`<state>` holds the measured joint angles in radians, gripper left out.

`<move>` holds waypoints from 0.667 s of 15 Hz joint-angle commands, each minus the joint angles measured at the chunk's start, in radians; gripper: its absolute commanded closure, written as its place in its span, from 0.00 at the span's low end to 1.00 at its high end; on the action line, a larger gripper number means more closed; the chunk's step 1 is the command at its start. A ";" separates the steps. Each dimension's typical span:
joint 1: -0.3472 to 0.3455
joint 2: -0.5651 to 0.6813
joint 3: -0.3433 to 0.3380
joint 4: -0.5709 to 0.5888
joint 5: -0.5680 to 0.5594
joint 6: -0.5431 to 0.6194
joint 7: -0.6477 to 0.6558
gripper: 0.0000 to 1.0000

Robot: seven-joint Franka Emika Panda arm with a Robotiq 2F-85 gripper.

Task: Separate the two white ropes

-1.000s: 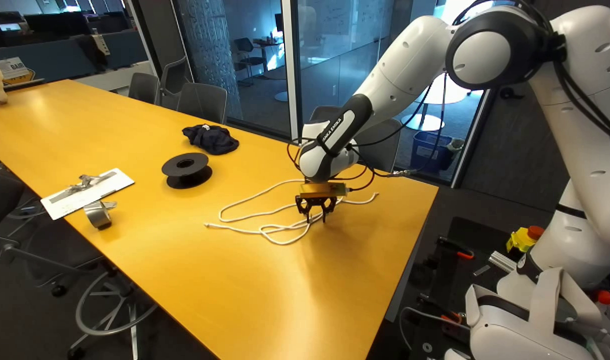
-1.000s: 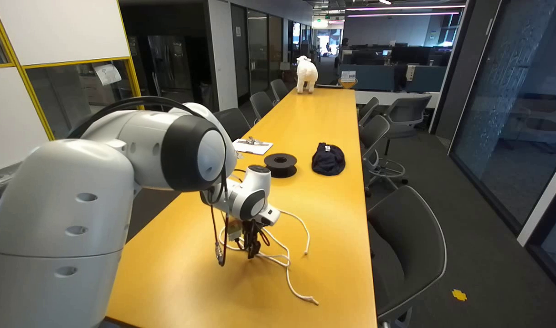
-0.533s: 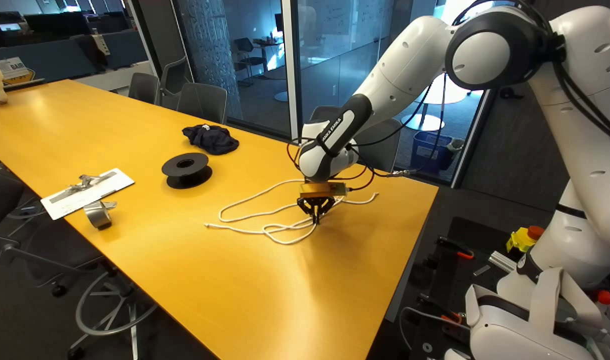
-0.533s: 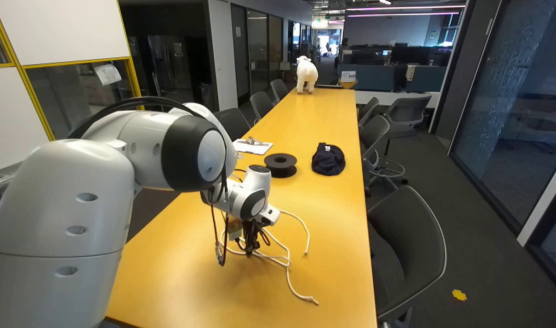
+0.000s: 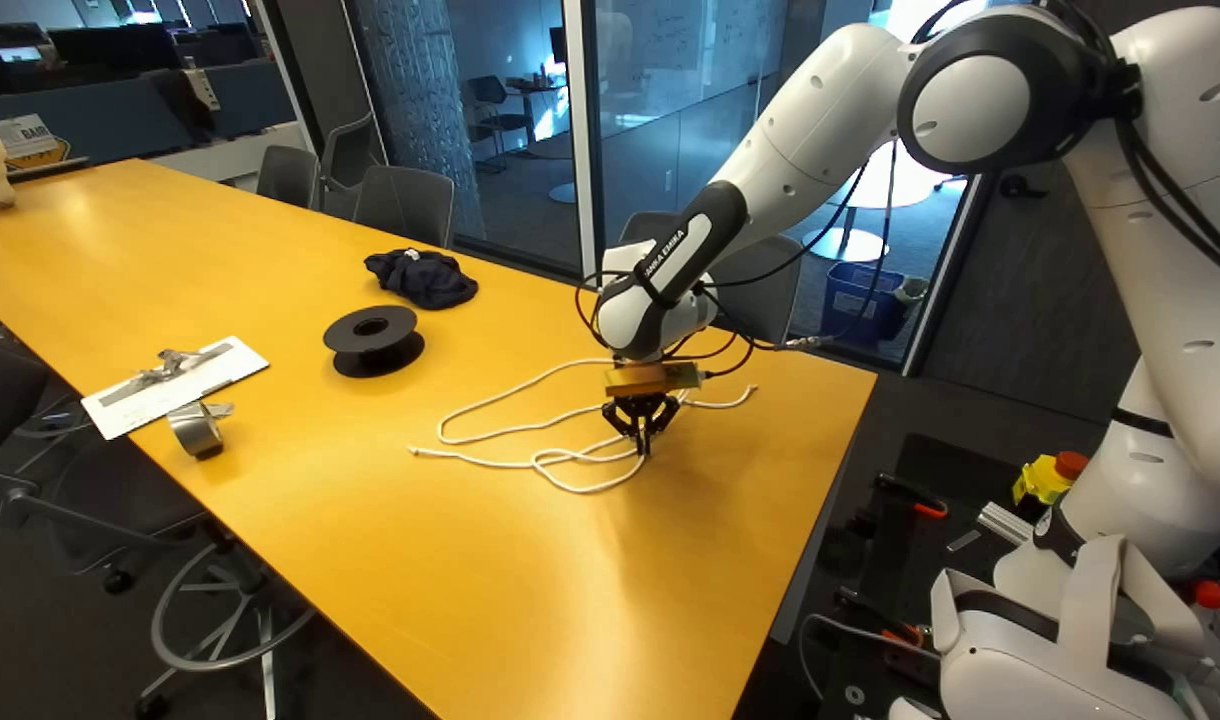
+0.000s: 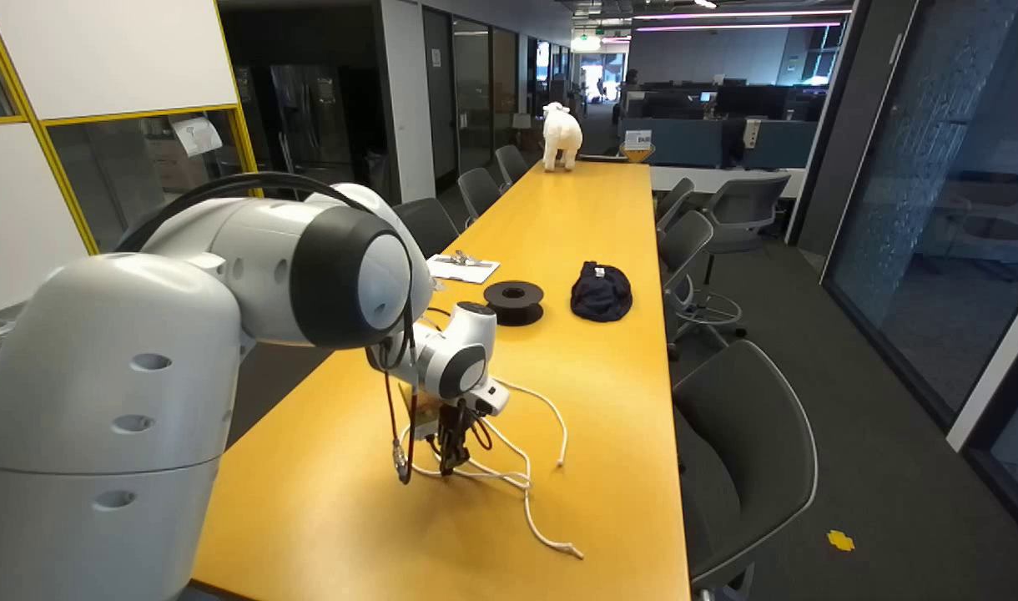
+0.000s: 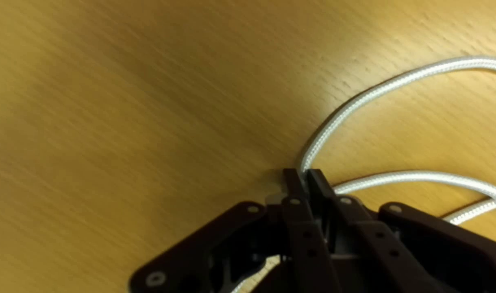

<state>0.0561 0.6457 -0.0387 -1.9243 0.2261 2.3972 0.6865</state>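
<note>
The two white ropes (image 5: 500,432) lie in loose loops on the yellow table, crossing near my gripper (image 5: 643,449). In the wrist view the fingers (image 7: 292,179) are shut on a strand of white rope (image 7: 368,95), which curves out from between the tips toward the upper right. Beside the right finger another strand (image 7: 418,176) runs outside the jaws and crosses a further piece. Free rope ends show in an exterior view, one near the chair side (image 6: 561,446) and one closer to the camera (image 6: 567,548). The arm hides part of the crossing; which rope I grip, I cannot tell.
Farther along the table (image 5: 530,580) stand a black spool (image 5: 374,340) and a crumpled dark cloth (image 5: 422,278). A roll of grey tape (image 5: 196,430) and a flat white strip (image 5: 175,387) with a grey piece sit by the long edge. Chairs (image 6: 751,467) line the sides.
The jaws went from apart to shut around a rope strand. Since then the gripper has shifted slightly rightward in an exterior view, drawing the rope loop along with it.
</note>
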 commanded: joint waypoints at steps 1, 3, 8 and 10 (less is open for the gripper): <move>0.028 -0.084 -0.011 -0.072 -0.003 -0.077 0.014 0.98; 0.033 -0.116 -0.006 -0.110 0.002 -0.107 0.016 0.98; 0.020 -0.226 0.026 -0.247 0.033 -0.210 -0.033 0.98; 0.021 -0.274 0.033 -0.303 0.041 -0.247 -0.038 0.98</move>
<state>0.0816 0.4820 -0.0197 -2.1207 0.2313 2.2002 0.6801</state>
